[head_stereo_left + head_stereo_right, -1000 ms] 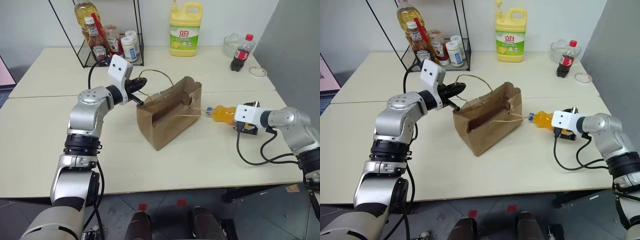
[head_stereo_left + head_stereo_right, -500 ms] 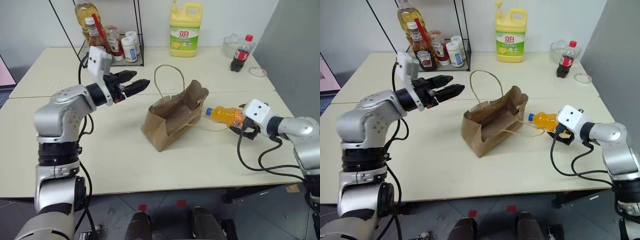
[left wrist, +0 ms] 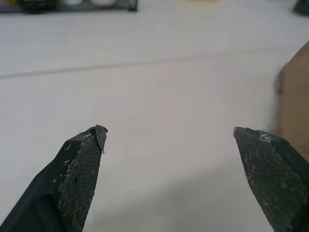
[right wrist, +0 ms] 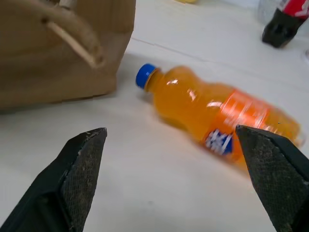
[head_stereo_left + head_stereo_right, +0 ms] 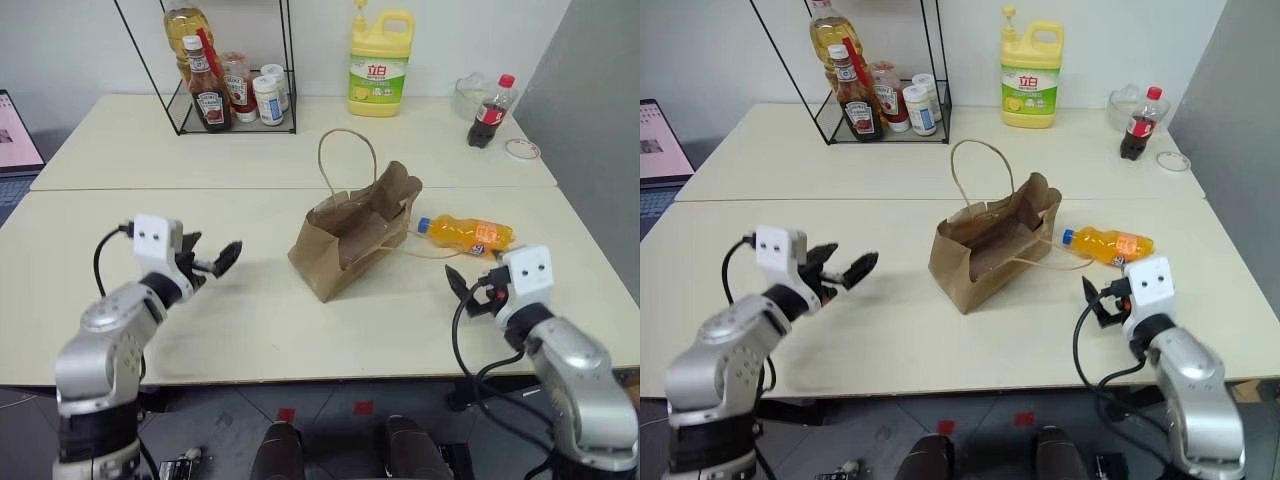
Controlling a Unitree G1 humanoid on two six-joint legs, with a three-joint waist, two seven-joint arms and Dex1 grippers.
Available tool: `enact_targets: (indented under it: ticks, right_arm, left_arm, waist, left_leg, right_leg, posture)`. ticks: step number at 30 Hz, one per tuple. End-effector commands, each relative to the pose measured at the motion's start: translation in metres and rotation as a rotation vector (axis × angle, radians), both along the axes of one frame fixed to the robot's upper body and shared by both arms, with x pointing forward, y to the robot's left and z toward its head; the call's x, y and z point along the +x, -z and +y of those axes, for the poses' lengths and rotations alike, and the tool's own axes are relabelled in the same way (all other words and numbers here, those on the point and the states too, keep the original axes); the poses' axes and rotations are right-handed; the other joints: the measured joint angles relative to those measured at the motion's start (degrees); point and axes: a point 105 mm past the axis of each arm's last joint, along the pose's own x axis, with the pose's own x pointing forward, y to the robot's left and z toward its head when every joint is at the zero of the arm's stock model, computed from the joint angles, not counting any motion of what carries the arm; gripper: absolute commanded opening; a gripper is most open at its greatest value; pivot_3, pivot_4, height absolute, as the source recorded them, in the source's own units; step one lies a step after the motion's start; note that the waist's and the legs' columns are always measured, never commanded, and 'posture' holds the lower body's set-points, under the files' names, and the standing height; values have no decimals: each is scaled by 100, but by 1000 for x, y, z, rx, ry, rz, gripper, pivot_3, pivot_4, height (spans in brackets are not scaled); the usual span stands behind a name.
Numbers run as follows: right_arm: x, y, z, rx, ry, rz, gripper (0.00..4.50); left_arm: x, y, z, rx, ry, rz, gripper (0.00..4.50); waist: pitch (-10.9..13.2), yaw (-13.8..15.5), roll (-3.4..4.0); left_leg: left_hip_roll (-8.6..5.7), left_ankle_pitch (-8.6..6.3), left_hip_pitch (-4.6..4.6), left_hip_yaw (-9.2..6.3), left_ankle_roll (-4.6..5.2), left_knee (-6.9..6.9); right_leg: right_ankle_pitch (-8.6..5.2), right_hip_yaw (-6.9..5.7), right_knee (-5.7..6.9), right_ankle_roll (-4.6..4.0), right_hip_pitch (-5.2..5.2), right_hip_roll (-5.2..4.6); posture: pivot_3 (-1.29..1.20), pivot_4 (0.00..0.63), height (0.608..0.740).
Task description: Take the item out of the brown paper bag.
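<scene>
Pale cream tabletop (image 5: 250, 330), made of butted tables with a seam running across, white wall behind.

Head views: brown paper bag (image 5: 352, 235) stands upright near mid-table, mouth gaping, one loop handle standing up, the other trailing toward the right edge. Orange drink bottle (image 5: 468, 233) lies flat on the table just beside the bag, on the side toward the right edge, cap end toward the bag, fully outside it and apart from the paper. Left gripper (image 5: 212, 262) hangs over the table near the left front, jaws wide, nothing in them, well apart from the bag. Right gripper (image 5: 1098, 300) sits near the front right edge, jaws wide and empty, near the bottle but not touching. Far edge: wire rack (image 5: 232, 70) with sauce bottles, yellow detergent jug (image 5: 380, 48), cola bottle (image 5: 488, 98) toward the far right corner.

Left wrist view: two black fingertips (image 3: 82, 169) spread wide over bare table; bag corner at the frame edge.

Right wrist view: fingertips (image 4: 79, 169) spread wide, bottle lying ahead between them, cap reads blue here, bag beside the cap.

Judgement: item is out of the bag and released; task looks essentially done, nothing evident left.
</scene>
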Motion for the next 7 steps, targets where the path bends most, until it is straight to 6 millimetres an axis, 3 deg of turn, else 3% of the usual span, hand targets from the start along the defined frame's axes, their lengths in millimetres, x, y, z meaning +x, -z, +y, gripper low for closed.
enact_targets:
  ticks: [1,7]
  right_arm:
    - [-10,1,3,82,52,-17,4500]
    - [-8,16,-4,192,155,28,4500]
  left_arm:
    - [-11,2,-10,22,-73,-53,4482]
    - [-36,42,-31,17,-115,27,4482]
  waist:
    - [-2,5,-4]
    - [-6,-16,-5]
  left_leg:
    - [0,0,1,-1,1,4]
    - [1,-1,21,-2,2,1]
  right_leg:
    - [0,-1,-1,0,4,0]
    - [0,1,-1,1,20,2]
  posture:
    - [0,150,740]
    - [0,150,740]
